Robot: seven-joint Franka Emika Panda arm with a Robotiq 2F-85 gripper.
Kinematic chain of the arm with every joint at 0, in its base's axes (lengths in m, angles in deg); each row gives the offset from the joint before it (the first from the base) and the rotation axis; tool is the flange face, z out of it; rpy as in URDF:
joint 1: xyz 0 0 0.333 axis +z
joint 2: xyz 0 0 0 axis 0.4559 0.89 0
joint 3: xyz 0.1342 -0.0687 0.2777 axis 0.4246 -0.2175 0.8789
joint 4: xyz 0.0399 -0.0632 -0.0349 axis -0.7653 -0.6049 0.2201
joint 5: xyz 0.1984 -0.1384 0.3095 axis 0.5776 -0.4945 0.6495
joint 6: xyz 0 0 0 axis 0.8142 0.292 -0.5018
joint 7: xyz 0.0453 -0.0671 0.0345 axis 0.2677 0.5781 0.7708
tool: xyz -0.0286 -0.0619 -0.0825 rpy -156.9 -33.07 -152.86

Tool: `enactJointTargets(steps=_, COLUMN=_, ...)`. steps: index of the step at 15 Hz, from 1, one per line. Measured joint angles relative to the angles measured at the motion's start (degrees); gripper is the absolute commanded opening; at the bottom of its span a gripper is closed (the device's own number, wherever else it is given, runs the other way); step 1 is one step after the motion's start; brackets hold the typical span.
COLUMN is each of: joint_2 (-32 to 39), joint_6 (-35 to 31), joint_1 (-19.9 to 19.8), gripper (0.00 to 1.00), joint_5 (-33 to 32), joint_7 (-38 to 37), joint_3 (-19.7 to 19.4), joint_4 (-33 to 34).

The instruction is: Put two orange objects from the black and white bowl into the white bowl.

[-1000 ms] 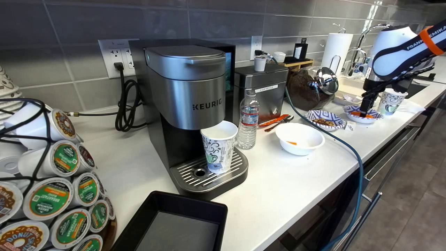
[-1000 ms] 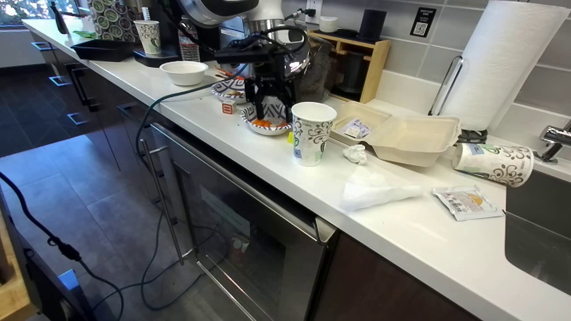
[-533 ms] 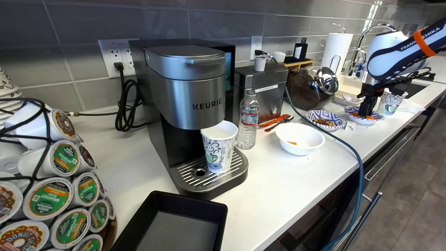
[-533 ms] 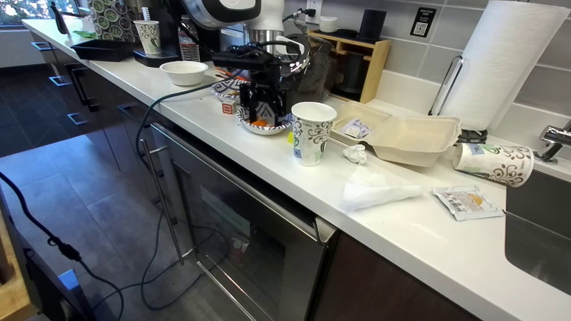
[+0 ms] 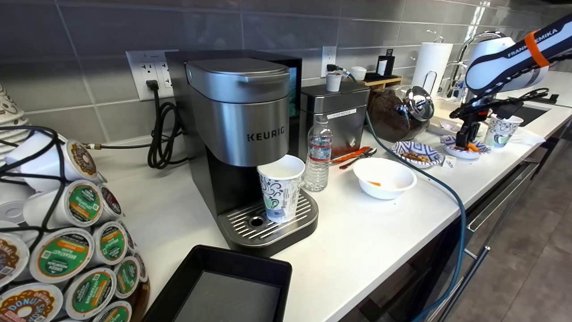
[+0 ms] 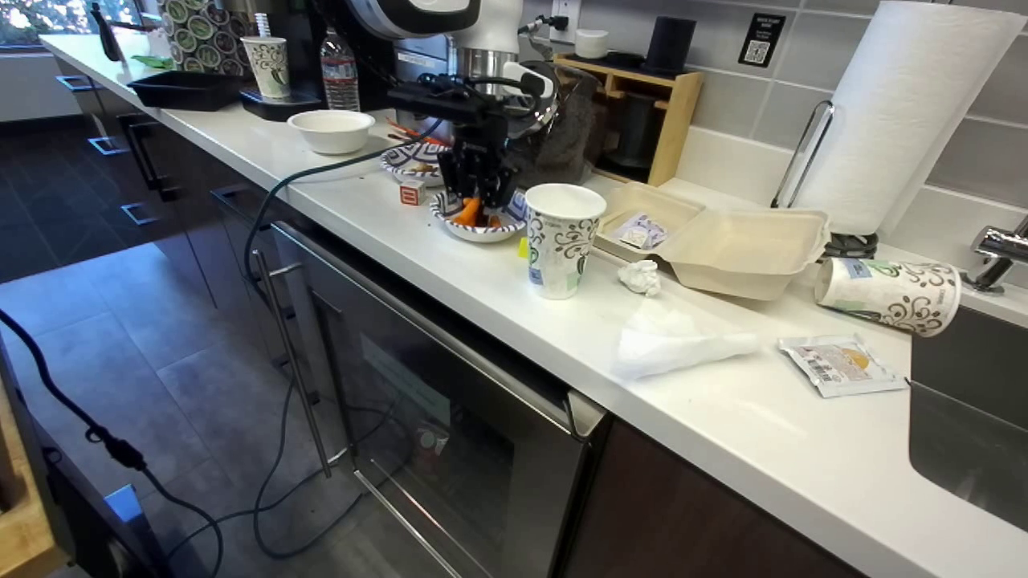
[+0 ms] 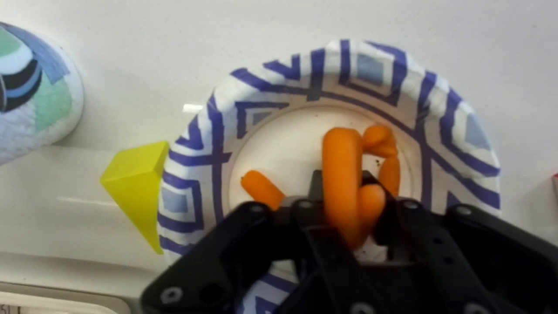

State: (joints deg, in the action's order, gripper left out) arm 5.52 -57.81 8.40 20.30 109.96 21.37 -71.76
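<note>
Cable (image 5: 463, 222) between white bowl (image 5: 388, 191) and wavy-rimmed patterned bowl (image 7: 279, 85), over bench's (image 6: 723, 433) front edge; yellow wedge (image 7: 138, 179) beside patterned rim. End effector (image 7: 342, 188) clamped on rounded orange pieces (image 7: 342, 161).

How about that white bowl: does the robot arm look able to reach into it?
Probably yes: the white bowl is open on top, though the end effector would likely have to clear the teal cable running between them.

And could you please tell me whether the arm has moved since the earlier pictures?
Yes: in an exterior view, the arm has shifted toward the picture's left, appearing nearer the paper towels.
</note>
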Motion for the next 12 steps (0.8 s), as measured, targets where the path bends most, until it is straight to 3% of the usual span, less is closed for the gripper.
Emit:
enactJointTargets(steps=1, joint_2=0.0, joint_6=-0.1, joint_1=0.0, gripper=0.05, joint_5=0.2, joint_7=0.0, joint_3=0.0, joint_4=0.1)
enactJointTargets(steps=12, joint_2=-4.1, joint_6=-5.0, joint_1=0.0, gripper=0.05, joint_5=0.8, joint_7=0.2, joint_3=0.6, joint_4=-2.0)
